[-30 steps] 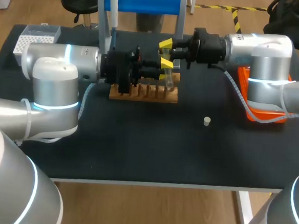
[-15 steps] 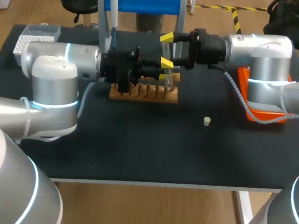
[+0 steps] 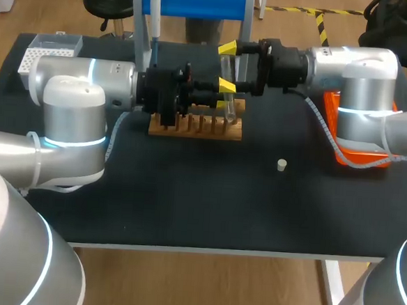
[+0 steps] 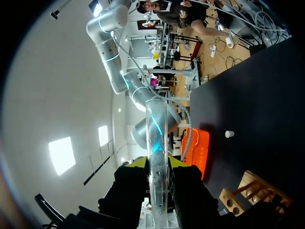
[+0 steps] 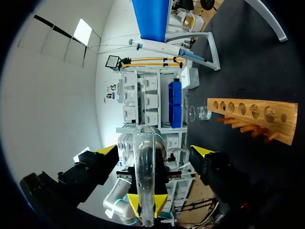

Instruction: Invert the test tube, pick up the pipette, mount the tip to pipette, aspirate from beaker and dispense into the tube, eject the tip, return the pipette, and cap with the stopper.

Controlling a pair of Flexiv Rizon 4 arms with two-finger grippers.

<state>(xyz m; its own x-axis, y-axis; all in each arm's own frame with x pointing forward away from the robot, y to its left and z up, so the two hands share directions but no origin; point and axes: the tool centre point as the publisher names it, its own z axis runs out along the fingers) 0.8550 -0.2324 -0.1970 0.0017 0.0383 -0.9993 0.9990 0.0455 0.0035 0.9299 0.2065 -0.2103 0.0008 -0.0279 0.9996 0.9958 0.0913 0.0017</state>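
Note:
The clear test tube (image 3: 230,107) hangs above the wooden rack (image 3: 195,128), with my left gripper (image 3: 226,91) shut on it. In the left wrist view the tube (image 4: 157,143) stands out ahead between the two yellow tips of the left gripper (image 4: 156,163). My right gripper (image 3: 227,67) faces it from the other side, wide open. In the right wrist view its fingers (image 5: 107,150) stand well apart from the tube (image 5: 144,176) on both sides. The pipette (image 3: 153,16) hangs on the blue stand (image 3: 200,2). The stopper (image 3: 281,165) lies on the table, right of the rack.
A white tip box (image 3: 50,50) sits at the back left and an orange tray (image 3: 332,106) at the right behind my right arm. The beaker (image 5: 202,113) shows beyond the rack (image 5: 252,117) in the right wrist view.
My right gripper has opened wide and let go of the test tube. The left gripper keeps its hold on the tube, and neither arm has shifted much.

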